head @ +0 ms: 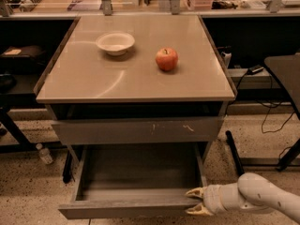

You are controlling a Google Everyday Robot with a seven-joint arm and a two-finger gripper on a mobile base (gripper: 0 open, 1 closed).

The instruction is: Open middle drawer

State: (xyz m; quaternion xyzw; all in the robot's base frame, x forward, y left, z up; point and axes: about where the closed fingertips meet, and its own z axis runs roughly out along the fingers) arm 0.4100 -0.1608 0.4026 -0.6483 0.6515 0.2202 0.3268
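The middle drawer (pixel 136 209) is a plain grey metal drawer. It stands pulled out below the table, and its shallow grey box (pixel 138 172) shows open and empty. My gripper (pixel 189 202) is at the right end of the drawer's front. Its two yellowish fingers (pixel 194 192) are spread apart, one over the front's top edge and one on its outer side. The white arm reaches in from the lower right. Above the drawer, the wider front with white scratches (pixel 136 129) is closed.
A white bowl (pixel 115 42) and a red apple (pixel 166 59) sit on the tabletop (pixel 93 78). A plastic bottle (pixel 44 153) lies on the floor at left. A dark table (pixel 286 69) and cables stand at right. Shelves with clutter run behind.
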